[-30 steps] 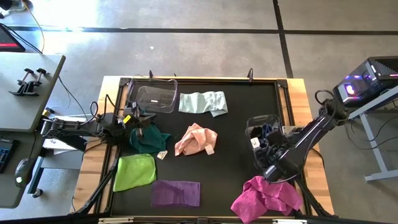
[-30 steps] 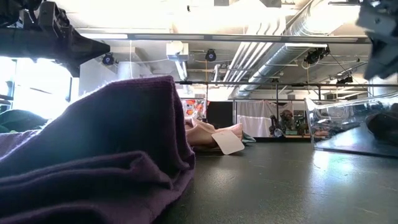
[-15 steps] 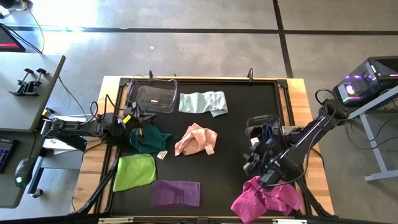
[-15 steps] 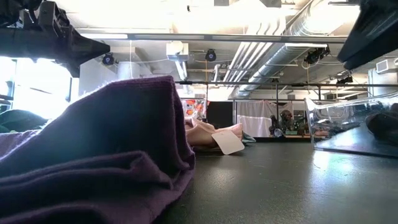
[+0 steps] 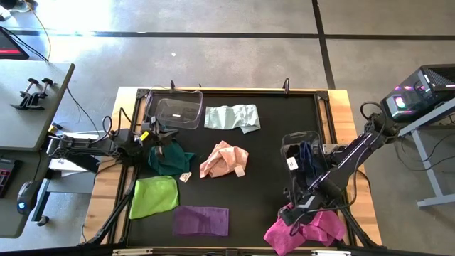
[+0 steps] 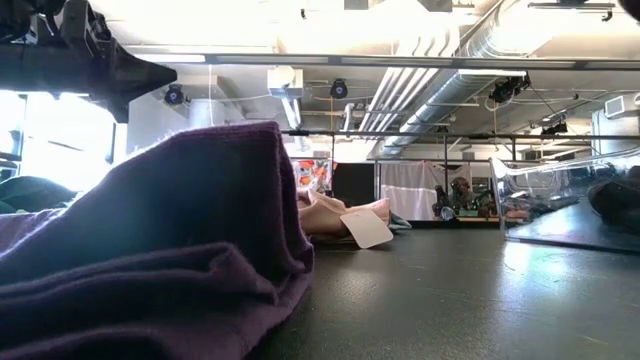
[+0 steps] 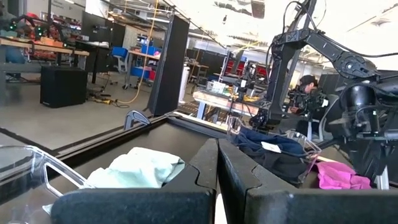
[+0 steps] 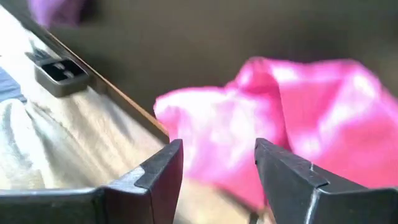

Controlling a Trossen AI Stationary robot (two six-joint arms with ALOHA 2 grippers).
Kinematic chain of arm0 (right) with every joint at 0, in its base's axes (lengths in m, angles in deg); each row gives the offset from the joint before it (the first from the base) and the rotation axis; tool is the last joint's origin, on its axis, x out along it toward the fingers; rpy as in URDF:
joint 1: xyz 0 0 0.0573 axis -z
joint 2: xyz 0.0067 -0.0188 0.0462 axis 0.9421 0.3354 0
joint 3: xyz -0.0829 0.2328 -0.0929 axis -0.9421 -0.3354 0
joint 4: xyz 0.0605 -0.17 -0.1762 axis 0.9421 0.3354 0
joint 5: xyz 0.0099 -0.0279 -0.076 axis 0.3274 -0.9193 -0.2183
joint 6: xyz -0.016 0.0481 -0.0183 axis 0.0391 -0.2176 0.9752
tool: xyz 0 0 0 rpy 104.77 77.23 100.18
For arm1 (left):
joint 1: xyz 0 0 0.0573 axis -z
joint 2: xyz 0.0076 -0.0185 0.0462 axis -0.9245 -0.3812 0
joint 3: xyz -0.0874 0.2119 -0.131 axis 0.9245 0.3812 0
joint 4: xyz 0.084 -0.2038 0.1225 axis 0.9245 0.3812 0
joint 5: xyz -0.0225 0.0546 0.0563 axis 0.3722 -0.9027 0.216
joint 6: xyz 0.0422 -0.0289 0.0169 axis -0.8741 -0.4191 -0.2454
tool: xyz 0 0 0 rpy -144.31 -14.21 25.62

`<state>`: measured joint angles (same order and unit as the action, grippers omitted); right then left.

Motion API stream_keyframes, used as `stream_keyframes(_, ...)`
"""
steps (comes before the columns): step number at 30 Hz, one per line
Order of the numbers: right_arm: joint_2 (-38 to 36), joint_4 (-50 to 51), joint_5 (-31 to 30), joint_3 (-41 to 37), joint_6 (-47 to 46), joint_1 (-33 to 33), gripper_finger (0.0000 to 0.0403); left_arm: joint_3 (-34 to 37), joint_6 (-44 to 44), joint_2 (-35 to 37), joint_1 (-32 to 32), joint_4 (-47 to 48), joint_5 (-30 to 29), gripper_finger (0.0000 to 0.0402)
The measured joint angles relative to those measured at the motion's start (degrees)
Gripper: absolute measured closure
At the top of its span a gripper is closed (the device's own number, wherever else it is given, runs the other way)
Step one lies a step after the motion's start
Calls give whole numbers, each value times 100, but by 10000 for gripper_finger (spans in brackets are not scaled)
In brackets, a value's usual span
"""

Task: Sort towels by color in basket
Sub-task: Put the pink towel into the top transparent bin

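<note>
Right gripper [image 5: 295, 210], jaws apart, hangs over the magenta towel [image 5: 306, 227] at lower right; a shallow pinch risks slipping; left gripper [image 7: 217, 180], jaws together, waits at left.

A black mat [image 5: 270, 153] covers the table; clamps [image 5: 32, 92], perhaps, sit on a side desk [image 5: 39, 124].

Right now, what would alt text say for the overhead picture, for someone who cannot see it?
Seen from above, the right arm's open fingers hover over a magenta towel at a black table's corner. Mint, peach, teal, lime and purple towels lie spread out, with two clear bins.
</note>
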<state>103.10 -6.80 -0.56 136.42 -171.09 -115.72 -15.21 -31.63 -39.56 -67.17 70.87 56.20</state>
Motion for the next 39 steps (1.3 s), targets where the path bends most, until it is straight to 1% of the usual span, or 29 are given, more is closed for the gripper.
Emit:
stream_keyframes(3, 2, 17, 505, 0, -698, -110, 208, 0, -48, 0, -1, -17, 0, 401)
stream_keyframes(7, 11, 236, 851, 0, -1427, -360, 209, 0, -51, 2, 0, -10, 0, 401)
stream_keyframes(9, 77, 425, 1033, 0, -1624, -499, 213, 0, -52, 2, -2, -10, 0, 401)
stream_keyframes(12, 261, 617, 1234, 0, -1628, -683, 223, 0, -96, 0, -2, -9, 1, 401)
stream_keyframes(20, 1128, 851, 944, 0, -1558, -960, 256, 0, -100, 0, -2, -8, 0, 401)
stream_keyframes(27, 1957, 710, 757, 31, -1598, -958, 260, 0, -89, 0, -1, -14, 0, 401)
stream_keyframes(31, 2200, 546, 492, 52, -1550, -971, 260, 0, -46, 0, -2, -23, 0, 401)
stream_keyframes(34, 2234, 546, 456, 55, -1464, -969, 262, 0, -46, 0, -1, -22, 0, 401)
stream_keyframes(37, 2236, 548, 430, 55, -1441, -966, 284, 0, -47, 0, -1, -23, -2, 401)
stream_keyframes(39, 2239, 546, 365, 55, -1344, -988, 317, 0, -47, 0, -1, -23, 0, 401)
